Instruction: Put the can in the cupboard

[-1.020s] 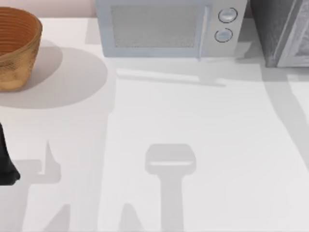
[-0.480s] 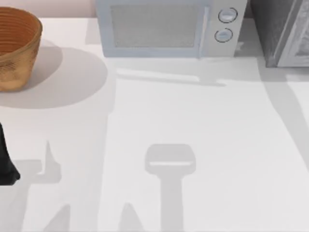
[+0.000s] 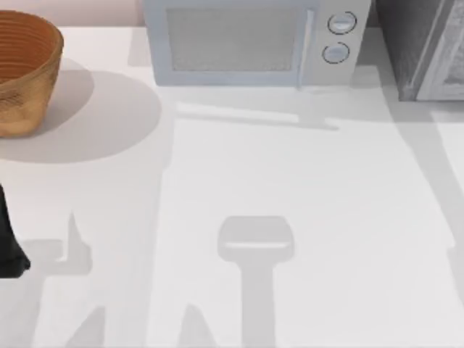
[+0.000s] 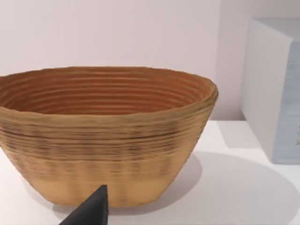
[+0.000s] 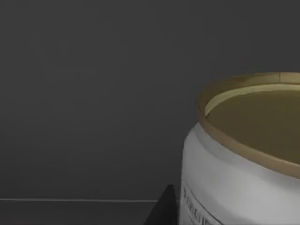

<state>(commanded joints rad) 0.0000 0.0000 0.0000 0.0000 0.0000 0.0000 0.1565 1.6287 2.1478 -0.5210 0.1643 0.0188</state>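
We've got the can (image 5: pixel 243 159) right up against our right wrist before a dark wall, grip we can't tell, left arm (image 3: pixel 9 243) parked at the bench's left edge; it's likely light, stiff, slick, so squeeze mid-wall.

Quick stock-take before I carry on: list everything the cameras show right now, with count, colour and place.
basket: one, brown woven, table's far left corner.
microwave: one, light grey, two round knobs, far edge, middle.
cupboard: one, dark grey speckled side, pale grey door panel, far right corner.
can: one, white with gold lid, close in the right wrist view against a dark grey surface.
table: one, white.
left arm: one, black, parked at the table's left edge.
left claw: dark fingertip in the left wrist view, facing the basket.
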